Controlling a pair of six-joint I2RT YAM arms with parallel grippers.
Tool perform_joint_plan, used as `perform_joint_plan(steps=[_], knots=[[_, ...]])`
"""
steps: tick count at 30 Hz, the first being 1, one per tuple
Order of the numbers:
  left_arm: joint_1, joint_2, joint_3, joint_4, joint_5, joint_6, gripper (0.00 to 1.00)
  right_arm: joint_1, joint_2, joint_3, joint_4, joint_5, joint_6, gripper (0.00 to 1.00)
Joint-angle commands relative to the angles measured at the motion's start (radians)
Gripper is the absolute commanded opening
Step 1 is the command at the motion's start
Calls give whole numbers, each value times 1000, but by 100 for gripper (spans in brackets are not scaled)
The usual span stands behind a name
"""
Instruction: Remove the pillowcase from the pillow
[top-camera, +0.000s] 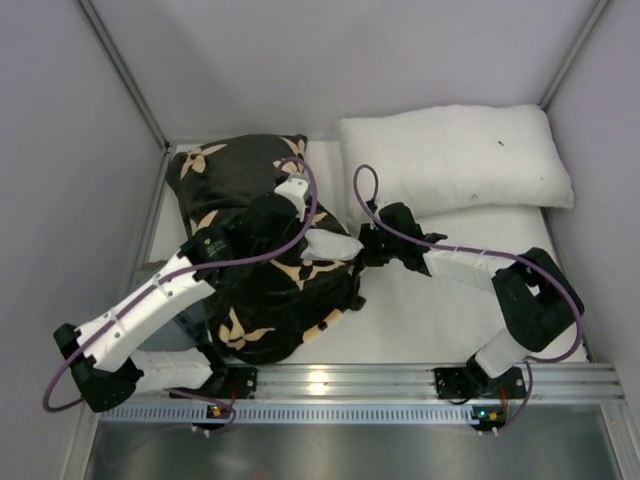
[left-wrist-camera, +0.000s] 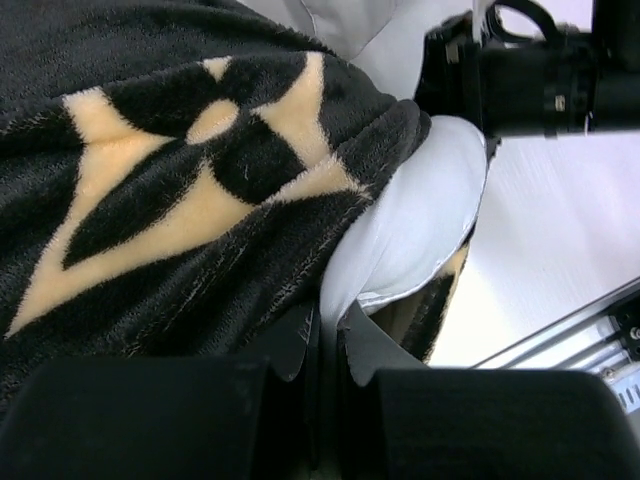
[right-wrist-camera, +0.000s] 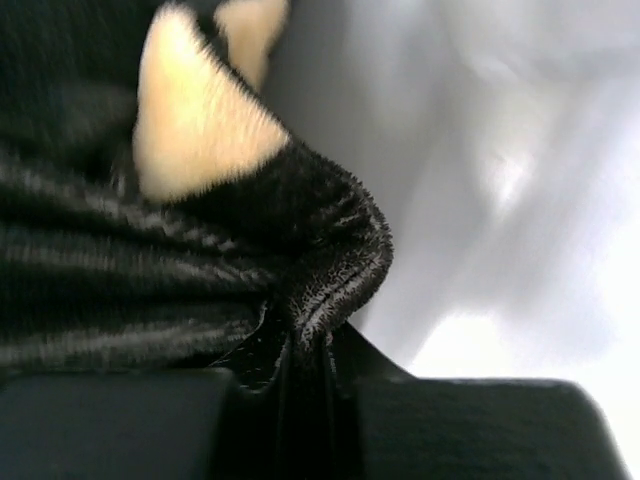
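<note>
The black pillowcase (top-camera: 262, 312) with tan flowers lies crumpled at the left of the table, over the pillow. A white corner of the pillow (top-camera: 335, 245) bulges out of its open edge. My left gripper (top-camera: 303, 232) rests on top of the pillowcase; in the left wrist view it (left-wrist-camera: 330, 330) is shut on a fold of the white pillow (left-wrist-camera: 420, 220) beside the pillowcase (left-wrist-camera: 180, 180). My right gripper (top-camera: 362, 248) is at the opening; in the right wrist view it (right-wrist-camera: 310, 335) is shut on the furry hem of the pillowcase (right-wrist-camera: 150, 270).
A second plain white pillow (top-camera: 455, 160) with a tiny dark speck lies at the back right. An aluminium rail (top-camera: 400, 380) runs along the near edge. Grey enclosure walls (top-camera: 60, 150) stand close on the left, back and right.
</note>
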Motion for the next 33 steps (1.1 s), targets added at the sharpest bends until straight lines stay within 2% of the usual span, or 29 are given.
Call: perform_joint_plan(steps=[1,2,5,6,7,11,14,18,24,33], knots=[[-4,69,160,245,-107,-19,0,-10,-65,-94,14,143,-26,10],[-4,93,182,247,-104,-13,0,-14,-132,-109,8,166,-41,49],[-4,155,223,272,-94,-7,0,-37,-306,-143,-76,254,-72,82],[-2,177,229,275,-91,-7,0,-39,-353,-136,-134,278,-78,88],[-2,183,228,290,-84,-7,0,-43,-436,-125,-168,330,-78,99],[-4,203,199,328,-62,-19,0,-95,-573,-48,-300,331,-8,100],[-4,209,167,374,-29,-28,0,-144,-596,-17,-337,214,84,100],[-4,219,147,410,-4,-47,0,-174,-595,33,-397,211,170,100],[-4,252,143,474,39,-54,0,-169,-454,81,-313,66,278,99],[-4,304,162,492,81,-65,0,-135,-361,154,-262,50,307,99]])
